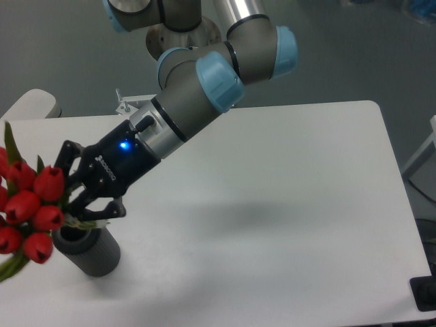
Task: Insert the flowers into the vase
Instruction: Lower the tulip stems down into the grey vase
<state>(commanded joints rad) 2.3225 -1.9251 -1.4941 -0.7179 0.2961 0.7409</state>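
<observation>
The black two-finger gripper (76, 199) is holding the bunch of red closed tulip buds with green leaves and stems (28, 208) out over the left edge of the white tabletop (286, 204), its fingers clamping the stems. The buds are pointing toward nine o'clock, partly running off the frame.

The dark grey matte cylindrical vase (87, 249) is standing on the tabletop just below the gripper, at about six o'clock from it, its round opening partly hidden behind the fingers and leaves.

To my eye the bunch is lying nearly sideways, so the stem ends are probably sitting near the fingers rather than over the opening; I cannot tell whether any stem is already inside. Doing this well is calling for tipping the wrist so the buds are rising toward twelve o'clock, centring the stems above the opening, then lowering straight without knocking the vase over.
</observation>
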